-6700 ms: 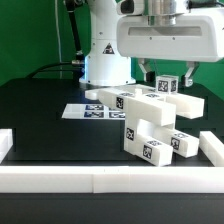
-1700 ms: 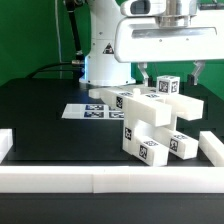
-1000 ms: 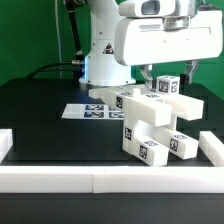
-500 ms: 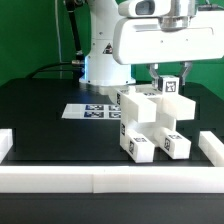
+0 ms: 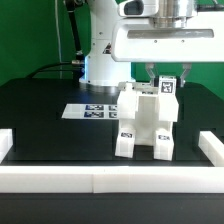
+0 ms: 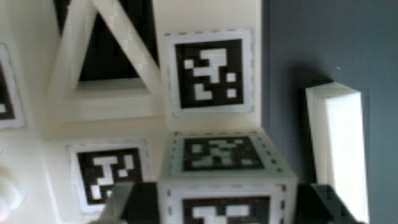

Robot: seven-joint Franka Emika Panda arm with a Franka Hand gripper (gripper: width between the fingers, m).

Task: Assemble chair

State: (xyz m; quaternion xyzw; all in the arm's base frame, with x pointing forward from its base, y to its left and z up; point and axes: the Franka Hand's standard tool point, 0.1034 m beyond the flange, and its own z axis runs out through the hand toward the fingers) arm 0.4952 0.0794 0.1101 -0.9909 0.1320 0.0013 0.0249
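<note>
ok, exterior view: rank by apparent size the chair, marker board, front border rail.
1. Front border rail, nearest the camera, so partly inflated.
2. Chair.
3. Marker board, farther back and partly hidden by the chair.

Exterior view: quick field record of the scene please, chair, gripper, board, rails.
chair: white blocky assembly, standing on the black table, tags on its front feet
gripper: partly closed, at the chair's top on the exterior view's right, by a tagged block; exact contact hidden
marker board: flat on the table, behind the chair toward the exterior view's left
rails: white border rail along the near edge, short pieces at both sides
wrist view: close-up of tagged white chair parts
</note>
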